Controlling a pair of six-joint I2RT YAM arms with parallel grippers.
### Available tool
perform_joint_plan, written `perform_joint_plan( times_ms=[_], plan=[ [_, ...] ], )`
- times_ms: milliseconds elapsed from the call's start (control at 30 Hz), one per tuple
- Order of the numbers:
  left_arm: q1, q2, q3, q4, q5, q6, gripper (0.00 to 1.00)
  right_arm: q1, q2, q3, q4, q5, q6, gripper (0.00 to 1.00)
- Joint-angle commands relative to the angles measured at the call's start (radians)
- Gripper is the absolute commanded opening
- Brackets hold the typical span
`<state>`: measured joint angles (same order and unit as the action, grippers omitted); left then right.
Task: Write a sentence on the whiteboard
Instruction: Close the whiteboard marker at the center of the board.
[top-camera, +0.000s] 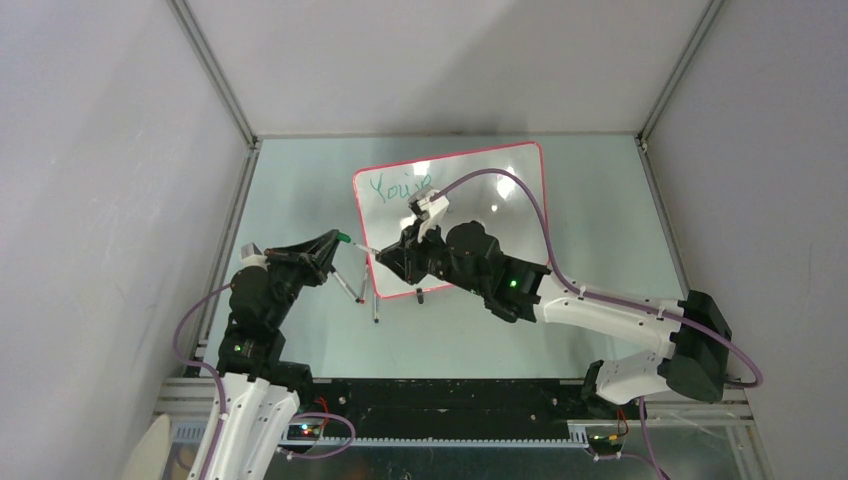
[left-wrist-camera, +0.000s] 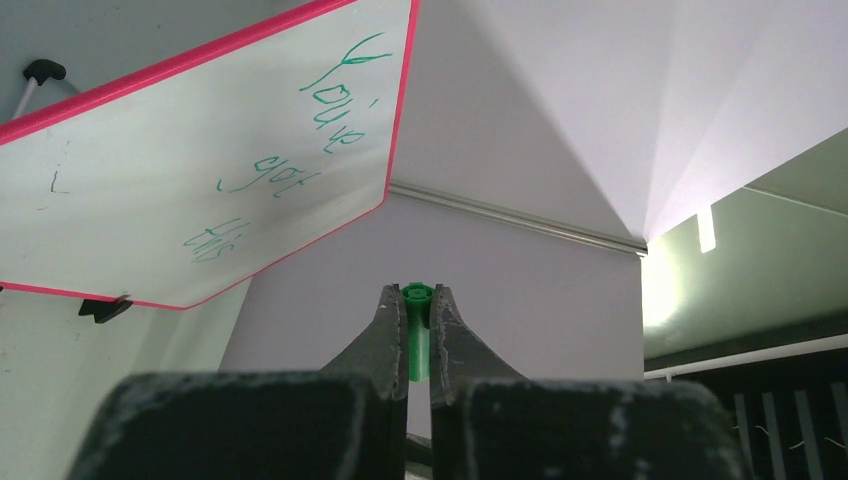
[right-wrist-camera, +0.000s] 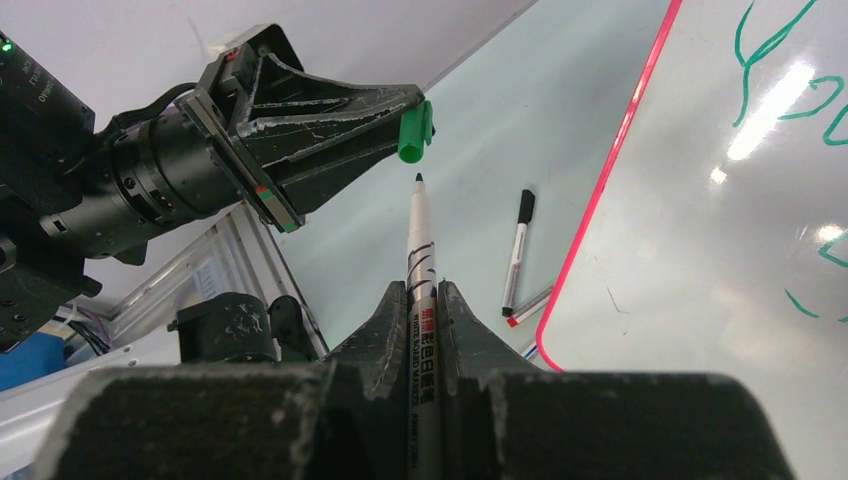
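From above, you see the whiteboard (top-camera: 495, 195) lying on the desk (top-camera: 600, 230) toward the far middle. Its red-pink rim is well apart from the side walls (top-camera: 90, 200), with open desk to its left, right and near side. Only the top word of the sentence (top-camera: 395, 187) shows here, near the board's far-left corner; your right arm covers the rest. Your right end effector (top-camera: 383, 252) hangs over the board's near-left edge, clamped on a marker (top-camera: 366, 247) that points left past the rim. Your left end effector (top-camera: 332, 240) sits just beyond that tip, pinching a green cap (top-camera: 343, 238). Three spare markers (top-camera: 352, 286) lie on the desk just beside the board's near-left corner.

In your left wrist view, the fingers are pressed onto the cap from both sides, and its end reaches just past the fingertips. The board fills the upper left, and all three stepped teal lines read "You're got this". One black clip foot (left-wrist-camera: 100, 308) shows at the board's lower rim. Ahead is pale wall.

In your right wrist view, the fingers grip the marker by its barrel. Its bare tip points at the cap with a small gap between them. The board's rim runs down the right, with the spare markers just outside its rounded corner.
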<state>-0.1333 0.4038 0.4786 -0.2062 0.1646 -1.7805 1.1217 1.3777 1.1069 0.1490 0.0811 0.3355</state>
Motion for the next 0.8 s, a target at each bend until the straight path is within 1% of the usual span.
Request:
perform_joint_plan(
  times_ms=[0, 767],
  plan=[
    [-0.005, -0.011, -0.006, 0.012, 0.017, -0.008, 0.00, -0.003, 0.000, 0.051, 0.026, -0.004, -0.019, 0.00],
    [-0.006, -0.018, -0.013, 0.003, 0.024, -0.011, 0.00, -0.009, 0.030, 0.084, 0.018, -0.015, -0.023, 0.00]
  ],
)
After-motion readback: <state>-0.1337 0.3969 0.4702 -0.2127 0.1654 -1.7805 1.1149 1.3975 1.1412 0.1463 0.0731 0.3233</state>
